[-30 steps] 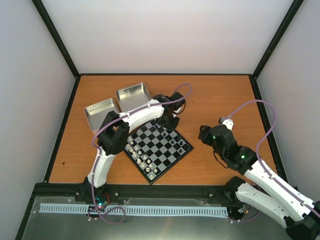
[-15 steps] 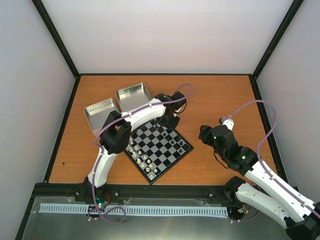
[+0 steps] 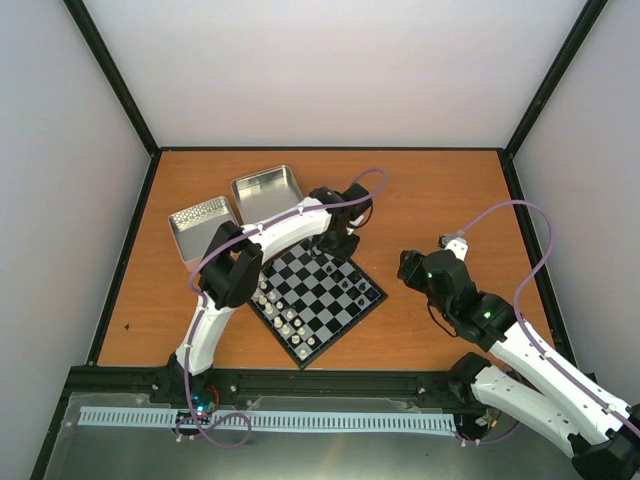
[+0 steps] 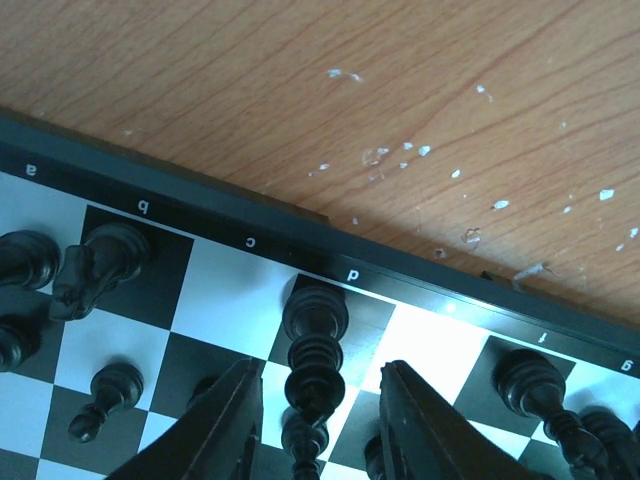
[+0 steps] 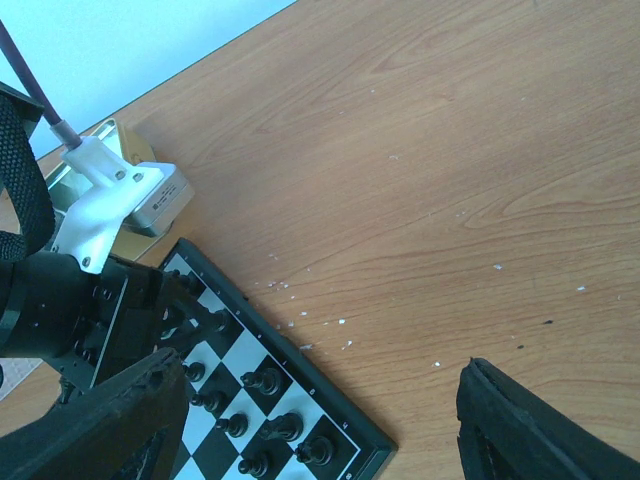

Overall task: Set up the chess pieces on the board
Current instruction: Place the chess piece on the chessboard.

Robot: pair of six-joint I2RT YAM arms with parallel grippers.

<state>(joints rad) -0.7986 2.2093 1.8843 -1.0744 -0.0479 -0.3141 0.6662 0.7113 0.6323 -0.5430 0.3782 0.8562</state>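
The left end effector (image 4: 320, 385) hangs over the far rim of the board (image 4: 250, 238). Its jaws are parted, and a tall black piece (image 4: 315, 318) stands upright between them on the square marked d. A sliver of board shows on each side of the piece, so it appears released rather than gripped. More black pieces flank the end effector along the same rank, among them a knight (image 4: 95, 270). Pawns stand one row nearer its wrist. The white pieces (image 3: 272, 305) line the opposite edge of the board, back toward that arm's base.

These figures are likely very light, rigid and smooth, with narrow bases that tip easily. The best hold is probably low on the turned stem, below the crown, with the fingers closing squarely. Any sideways drag on withdrawal could topple the piece or its close neighbours, so a straight lift away looks safest.

The right end effector (image 5: 325, 370) is spread wide and empty above bare surface (image 3: 430, 190), with the board's corner ahead of it and to one side.

Two silver tins sit beyond the left end effector, off the board. The plain tin (image 3: 268, 190) looks empty. The textured tin (image 3: 203, 222) shows a dimpled pattern inside, and whether it holds anything cannot be told.
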